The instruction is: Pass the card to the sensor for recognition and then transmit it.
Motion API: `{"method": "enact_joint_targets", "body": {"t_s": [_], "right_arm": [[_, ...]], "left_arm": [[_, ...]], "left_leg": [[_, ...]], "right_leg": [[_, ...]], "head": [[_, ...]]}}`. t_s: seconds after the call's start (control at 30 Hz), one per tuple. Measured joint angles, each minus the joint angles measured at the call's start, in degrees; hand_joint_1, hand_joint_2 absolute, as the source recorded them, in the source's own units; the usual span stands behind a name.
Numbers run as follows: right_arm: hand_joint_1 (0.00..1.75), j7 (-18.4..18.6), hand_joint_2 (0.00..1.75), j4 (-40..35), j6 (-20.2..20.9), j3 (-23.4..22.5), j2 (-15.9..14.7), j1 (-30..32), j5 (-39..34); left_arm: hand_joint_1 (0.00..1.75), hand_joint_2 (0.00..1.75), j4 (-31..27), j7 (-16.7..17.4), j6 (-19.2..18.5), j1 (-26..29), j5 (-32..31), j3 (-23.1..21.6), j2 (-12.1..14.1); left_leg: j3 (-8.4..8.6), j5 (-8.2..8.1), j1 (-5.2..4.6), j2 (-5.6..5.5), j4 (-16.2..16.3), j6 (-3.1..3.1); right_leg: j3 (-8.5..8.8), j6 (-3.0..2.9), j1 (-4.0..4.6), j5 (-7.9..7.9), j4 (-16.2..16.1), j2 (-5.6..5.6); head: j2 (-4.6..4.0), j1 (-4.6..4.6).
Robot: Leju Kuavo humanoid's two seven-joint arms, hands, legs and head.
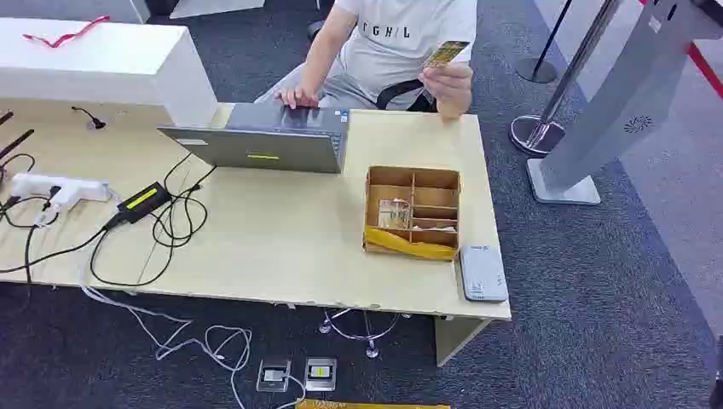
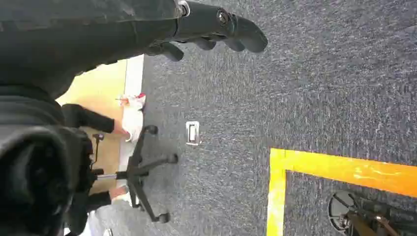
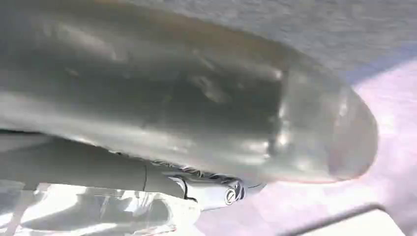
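The right hand [image 3: 196,113] is a grey blur pressed close to its wrist camera, so whether its fingers are spread or curled cannot be told. The left hand [image 2: 211,27] hangs over grey carpet, its dark fingers [image 2: 246,34] loosely extended and holding nothing. The card [image 1: 446,53] is held up by a seated person's hand [image 1: 449,85] beyond the far edge of the counter [image 1: 273,247]. The white sensor [image 1: 482,273] lies at the counter's near corner, just beside the cardboard divider box [image 1: 413,211].
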Motion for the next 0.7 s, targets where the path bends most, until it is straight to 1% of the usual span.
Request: {"method": "enact_joint_targets", "body": {"t_s": [0.03, 0.07, 0.13, 0.17, 0.2, 0.27, 0.33, 0.37, 0.47, 0.53, 0.6, 0.7], "right_arm": [[0.00, 1.51, 0.00, -0.71, 0.00, -1.86, -0.22, -0.66, 4.74], [0.00, 4.00, 0.00, -2.37, 0.00, -5.14, -0.46, -1.23, 12.10], [0.00, 10.93, 0.00, -7.38, 0.00, -11.78, -0.35, -1.45, 25.54], [0.00, 14.42, 0.00, -10.33, 0.00, -14.19, -0.22, -1.40, 29.00], [0.00, 16.94, 0.00, -13.47, 0.00, -16.03, -0.22, -1.42, 30.71], [0.00, 19.60, 0.00, -19.38, 0.31, -18.02, -0.65, -2.47, 32.84], [0.00, 22.26, 0.00, -26.20, 0.98, -18.02, -1.57, -5.16, 36.92], [0.00, 23.29, 1.75, -28.95, 1.47, -18.00, -1.99, -6.45, 38.37], [0.00, 25.08, 1.75, -35.62, 5.80, -17.23, -2.32, -9.93, 41.84], [0.00, 25.19, 1.75, -39.16, 9.34, -15.33, -2.06, -12.63, 43.24], [0.00, 25.41, 1.75, -41.75, 10.45, -12.79, -1.07, -15.98, 43.83], [0.00, 25.52, 1.75, -44.81, 10.43, -8.97, 0.08, -19.29, 43.92]], "left_arm": [[0.00, 0.00, 0.00, -0.27, 0.00, -0.01, 0.02, 0.00, 0.00], [0.00, 0.00, 0.00, -0.48, 0.00, -0.04, 0.04, -0.02, 0.02], [0.00, 0.00, 0.00, -1.12, 0.00, -0.20, 0.11, 0.00, 0.02], [0.00, 0.00, 0.00, -1.46, 0.00, -0.26, 0.13, 0.00, 0.02], [0.00, 0.00, 0.00, -1.64, -0.02, -0.24, 0.13, 0.00, 0.04], [0.00, 0.00, 0.00, -1.84, -0.17, -0.24, -0.02, -0.02, 0.17], [0.00, 0.00, 0.00, -1.88, -0.46, -0.23, -0.37, -0.26, 0.28], [0.00, 0.00, 0.00, -1.88, -0.59, -0.23, -0.44, -0.53, 0.33], [0.00, 0.00, 0.00, -1.88, -0.94, -0.24, -0.61, -1.05, 0.42], [0.00, 0.00, 0.00, -1.88, -1.20, -0.24, -0.61, -1.16, 0.42], [0.00, 0.00, 0.00, -1.88, -1.27, -0.29, -0.59, -1.29, 0.44], [0.00, 0.00, 0.00, -1.88, -1.27, -0.40, -0.59, -1.44, 0.44]], "left_leg": [[-0.01, 0.00, 0.01, 0.00, 0.00, 0.00], [-0.03, 0.00, 0.05, 0.00, 0.00, 0.00], [0.00, 0.02, 0.09, -0.08, 0.00, 0.00], [-0.03, 0.06, 0.09, -0.23, 0.00, 0.05], [-0.10, 0.14, 0.08, -0.40, 0.00, 0.07], [-0.10, 0.19, 0.04, -0.47, 0.00, 0.06], [-0.10, 0.23, 0.03, -0.44, 0.00, 0.04], [-0.09, 0.24, 0.04, -0.45, 0.00, 0.04], [-0.11, 0.25, 0.06, -0.45, 0.00, 0.03], [-0.24, 0.26, 0.06, -0.43, -0.01, 0.02], [-0.16, 0.28, 0.06, -0.37, 0.00, -0.01], [-0.17, 0.32, 0.08, -0.64, 0.00, -0.01]], "right_leg": [[0.01, 0.00, 0.00, 0.00, 0.00, 0.01], [0.03, 0.00, 0.04, 0.00, 0.01, 0.01], [0.06, 0.00, 0.09, 0.00, 0.00, -0.12], [0.09, 0.00, 0.09, 0.00, 0.00, -0.22], [0.09, 0.00, 0.08, 0.00, 0.01, -0.34], [0.00, 0.00, 0.02, 0.00, 0.01, -0.43], [-0.08, 0.01, 0.02, 0.05, 0.01, -0.39], [-0.06, 0.01, 0.03, 0.05, 0.01, -0.39], [-0.06, 0.01, 0.05, 0.05, 0.02, -0.39], [-0.07, 0.01, 0.05, 0.06, 0.04, -0.39], [-0.17, -0.01, 0.05, 0.08, 0.04, -0.35], [-0.15, -0.01, 0.08, 0.07, 0.02, -0.52]], "head": [[-0.02, 0.00], [-0.02, 0.02], [-0.02, 0.02], [-0.02, 0.02], [-0.02, 0.04], [-0.02, 0.02], [-0.02, -0.02], [0.00, 0.04], [-0.02, -0.02], [-0.02, 0.02], [-0.02, 0.00], [-0.02, 0.06]]}}
